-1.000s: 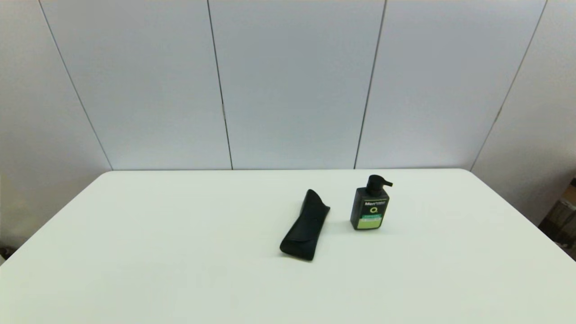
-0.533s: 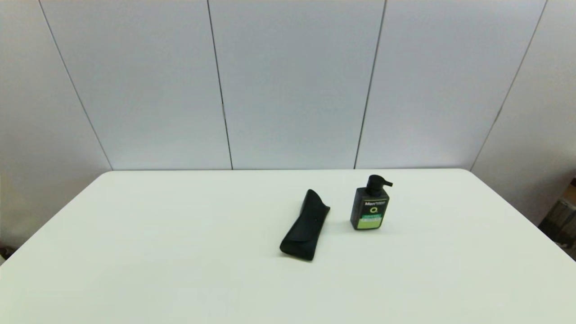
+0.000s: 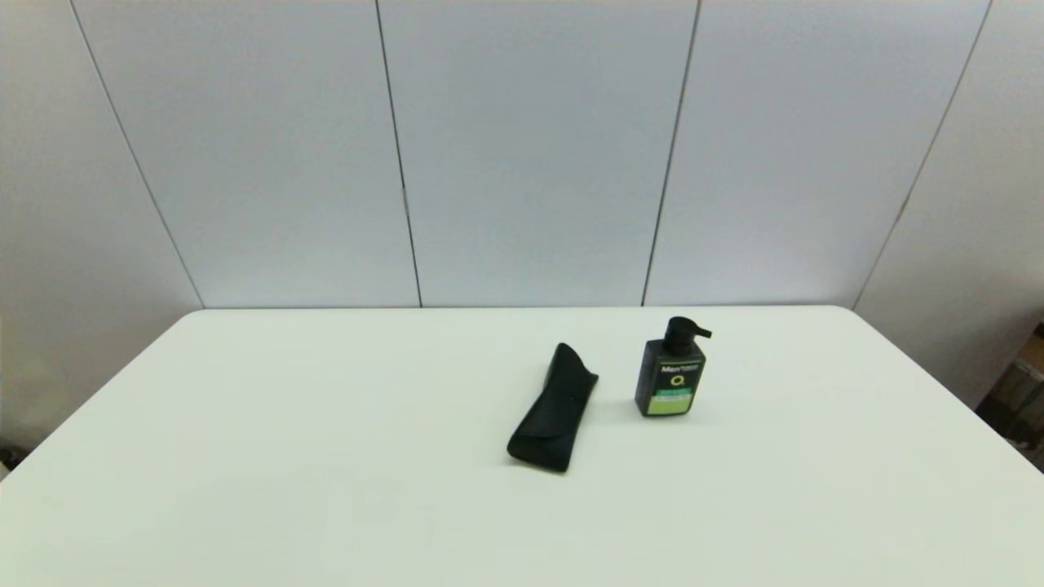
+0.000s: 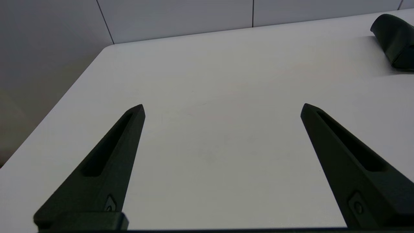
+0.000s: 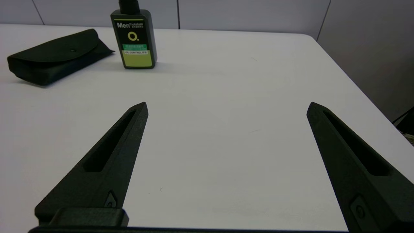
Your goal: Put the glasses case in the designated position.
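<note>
The white worktop [image 3: 326,456] runs past the head view's lower edge, bare toward its left. The glasses case [image 3: 554,409] lies flat mid-worktop, just left of the pump bottle [image 3: 671,373], apart. Both arms sit out of the head view; the left gripper [image 4: 222,108] and right gripper [image 5: 227,106] hover with fingers spread wide, empty.
</note>
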Robot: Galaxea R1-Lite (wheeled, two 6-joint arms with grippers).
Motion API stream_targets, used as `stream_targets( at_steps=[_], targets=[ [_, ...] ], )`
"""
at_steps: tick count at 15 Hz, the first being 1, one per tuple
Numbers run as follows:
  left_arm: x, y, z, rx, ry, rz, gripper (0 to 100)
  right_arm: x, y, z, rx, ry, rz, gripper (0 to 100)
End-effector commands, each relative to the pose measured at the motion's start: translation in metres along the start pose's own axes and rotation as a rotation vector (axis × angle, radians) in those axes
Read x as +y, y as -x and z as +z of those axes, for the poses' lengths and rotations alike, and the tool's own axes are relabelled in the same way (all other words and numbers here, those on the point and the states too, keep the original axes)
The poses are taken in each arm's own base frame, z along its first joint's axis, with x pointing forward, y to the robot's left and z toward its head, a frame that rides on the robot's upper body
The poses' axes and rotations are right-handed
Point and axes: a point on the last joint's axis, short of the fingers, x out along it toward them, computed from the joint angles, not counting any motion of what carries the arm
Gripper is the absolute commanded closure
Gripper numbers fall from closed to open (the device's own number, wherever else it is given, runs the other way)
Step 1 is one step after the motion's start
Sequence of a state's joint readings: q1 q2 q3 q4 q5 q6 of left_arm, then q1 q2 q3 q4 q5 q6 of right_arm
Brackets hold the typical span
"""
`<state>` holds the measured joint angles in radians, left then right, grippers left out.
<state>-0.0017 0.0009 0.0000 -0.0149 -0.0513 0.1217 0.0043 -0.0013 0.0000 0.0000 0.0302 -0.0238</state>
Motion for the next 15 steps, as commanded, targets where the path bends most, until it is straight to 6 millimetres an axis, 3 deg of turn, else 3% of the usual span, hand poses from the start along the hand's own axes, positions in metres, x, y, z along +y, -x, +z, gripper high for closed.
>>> stream_targets(
  at_steps=[1,15],
  targets=[
    [0.0000,-0.0001,0.0001,0.000,-0.001,-0.001,0,0.0000,-0.0001,0.0000,0.001,0.001,0.001,0],
    [0.0000,-0.0001,0.0001,0.000,-0.001,-0.001,0,0.0000,-0.0001,0.0000,0.001,0.001,0.001,0]
  ],
)
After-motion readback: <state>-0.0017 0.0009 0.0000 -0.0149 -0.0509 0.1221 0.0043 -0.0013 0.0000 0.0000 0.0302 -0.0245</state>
